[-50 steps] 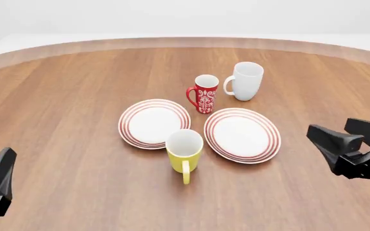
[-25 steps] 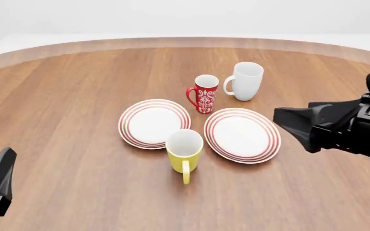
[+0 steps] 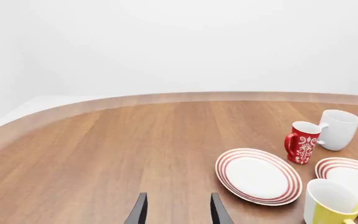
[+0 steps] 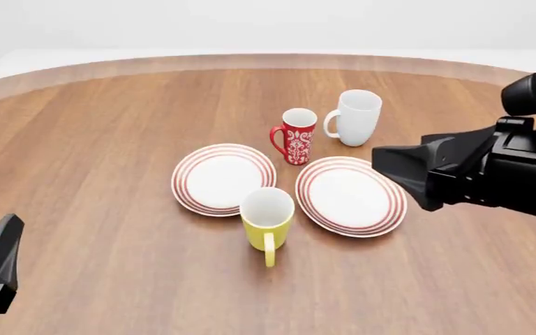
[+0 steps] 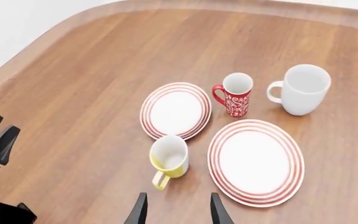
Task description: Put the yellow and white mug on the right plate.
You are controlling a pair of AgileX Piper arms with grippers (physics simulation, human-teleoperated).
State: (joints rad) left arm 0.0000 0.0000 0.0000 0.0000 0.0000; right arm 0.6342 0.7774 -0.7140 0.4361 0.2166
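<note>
Above the right side of the counter (image 4: 82, 139), the right hand (image 5: 174, 205) hangs in the air with its two fingers apart and nothing between them; its wrist view looks down over all the crockery. In the front view the right arm's dark bulk overlaps the right rim of the right plate (image 4: 350, 196), but the hand is clearly raised, not touching anything. The left hand (image 3: 175, 211) sits low near the counter's near left corner, fingers likewise apart and empty, well away from the dishes.

The yellow and white mug (image 4: 267, 218) stands upright on the bare wood, just beside the near rims of both plates and between them, its loop handle turned toward the counter's near edge. It is not on either plate. The right plate, red-ringed with a white centre, lies empty, and the left plate (image 4: 223, 179) beside it is empty too. Behind the plates, toward the far edge, stand the red patterned mug (image 4: 297, 135) and the tall white mug (image 4: 356, 117), neither in the way.

Judged from this, the task is barely begun: no grasp has been made. Left to do are the descent to the mug, the grip, the lift and the short carry onto the right plate.
</note>
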